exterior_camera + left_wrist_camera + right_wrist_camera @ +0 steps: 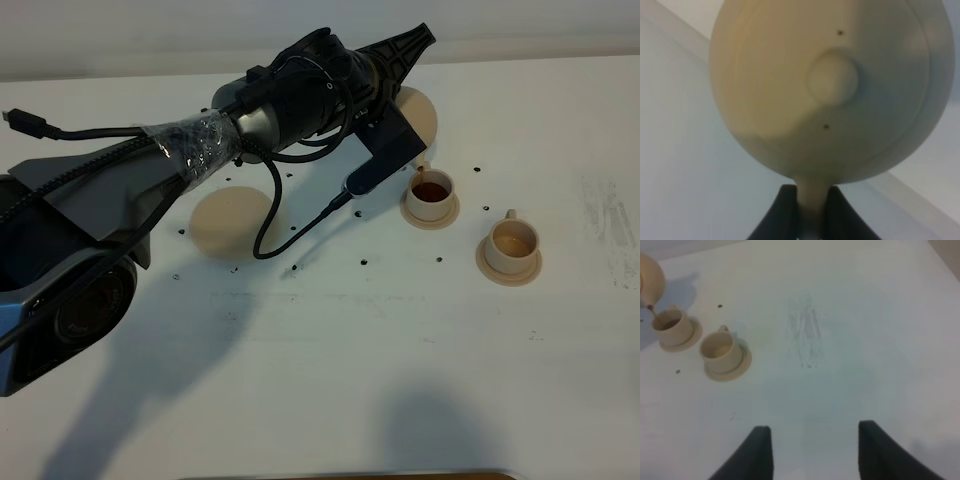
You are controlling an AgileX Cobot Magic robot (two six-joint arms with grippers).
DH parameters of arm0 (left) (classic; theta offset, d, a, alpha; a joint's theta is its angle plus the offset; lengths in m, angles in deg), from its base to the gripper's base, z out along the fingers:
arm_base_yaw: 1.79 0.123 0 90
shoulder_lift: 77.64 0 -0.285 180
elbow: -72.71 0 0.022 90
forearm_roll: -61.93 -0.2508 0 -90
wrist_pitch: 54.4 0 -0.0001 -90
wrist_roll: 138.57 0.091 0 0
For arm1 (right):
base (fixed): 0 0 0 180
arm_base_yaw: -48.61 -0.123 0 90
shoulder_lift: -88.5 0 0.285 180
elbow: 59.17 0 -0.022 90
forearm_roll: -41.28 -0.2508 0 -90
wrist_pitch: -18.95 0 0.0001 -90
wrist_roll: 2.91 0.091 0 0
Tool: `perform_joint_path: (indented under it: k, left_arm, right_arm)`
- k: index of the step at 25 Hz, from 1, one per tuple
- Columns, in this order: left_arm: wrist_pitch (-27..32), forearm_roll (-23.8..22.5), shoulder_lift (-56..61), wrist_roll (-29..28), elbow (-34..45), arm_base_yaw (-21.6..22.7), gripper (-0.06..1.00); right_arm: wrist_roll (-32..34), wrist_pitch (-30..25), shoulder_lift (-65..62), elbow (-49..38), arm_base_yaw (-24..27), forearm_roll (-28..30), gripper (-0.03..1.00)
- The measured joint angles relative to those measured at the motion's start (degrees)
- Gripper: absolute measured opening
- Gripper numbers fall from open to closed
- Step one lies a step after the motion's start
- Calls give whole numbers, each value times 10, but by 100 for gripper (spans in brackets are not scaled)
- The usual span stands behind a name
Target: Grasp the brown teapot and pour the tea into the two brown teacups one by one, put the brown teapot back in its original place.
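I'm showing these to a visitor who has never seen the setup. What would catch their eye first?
The dark left arm reaching across the white table, jaws shut on the handle of a tan teapot tipped over the left cup, which holds dark tea. The right cup shows no dark tea, and a bare saucer sits left of the cups, by the arm.

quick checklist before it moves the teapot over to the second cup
1. Grip: left gripper shut on the brown teapot handle: ok
2. First teacup filled: dark tea inside: ok
3. Pour stopped: tea seems to be running from the spout: not ok
4. Second teacup upright, nothing in the way: ok
5. Teapot saucer bare for the return: ok
6. Right gripper open, away from the cups: ok
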Motion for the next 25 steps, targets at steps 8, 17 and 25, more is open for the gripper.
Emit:
perform_joint_path:
  k: [8,17,25]
  left_arm:
    - [-4,0,0,17,0,0,8]
    - [-5,7,0,26,0,-4,8]
    - [-13,7,0,27,0,-5,8]
  right_arm:
    - [0,0,0,0,0,0,41]
    - [0,0,0,0,0,0,41]
    - [0,0,0,0,0,0,41]
